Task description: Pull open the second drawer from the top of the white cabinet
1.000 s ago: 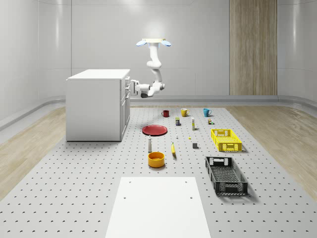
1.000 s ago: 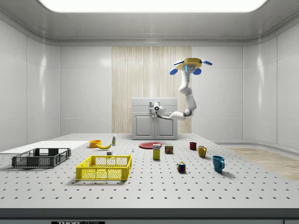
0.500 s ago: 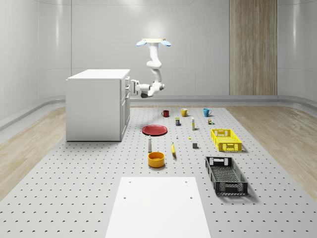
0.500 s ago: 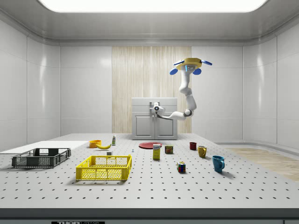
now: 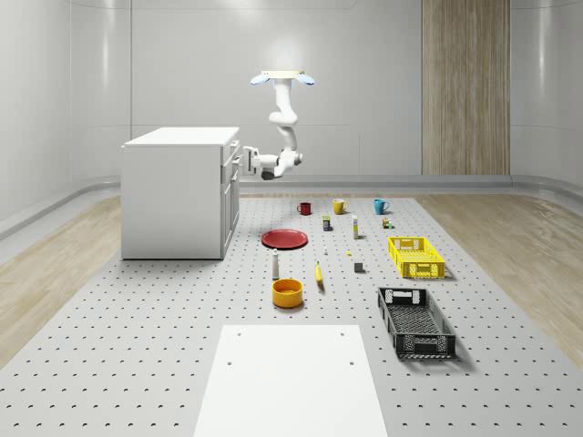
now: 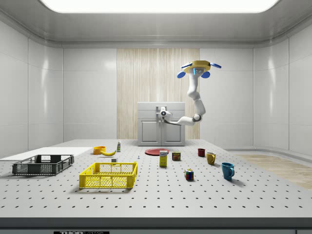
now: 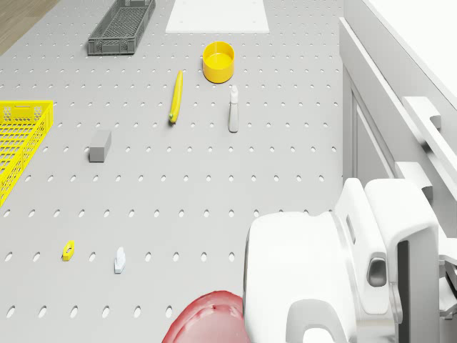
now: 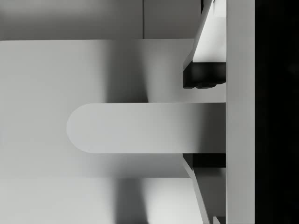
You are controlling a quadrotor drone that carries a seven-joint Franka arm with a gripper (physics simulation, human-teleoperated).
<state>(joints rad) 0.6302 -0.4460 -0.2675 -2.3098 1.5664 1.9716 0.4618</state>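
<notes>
Hovering mid-frame right of the white cabinet (image 5: 180, 193), gripper (image 5: 242, 162) clamping a drawer handle (image 8: 140, 127); a readable THORLABS label on the table's front.

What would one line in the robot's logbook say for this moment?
drone: hovering beside white cabinet | gripper: at cabinet front, fingers either side of drawer handle | drawer: barely out, if at all

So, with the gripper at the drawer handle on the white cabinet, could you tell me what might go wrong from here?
1. The wrist view shows the white bar handle between the black finger pads; a loose grasp could slip off during the pull.
2. The drone hovers beside the white cabinet rather than resting on anything, so the pull may drag it toward the cabinet.
3. The gripper sits near the top drawers; it could be at the wrong one.
</notes>
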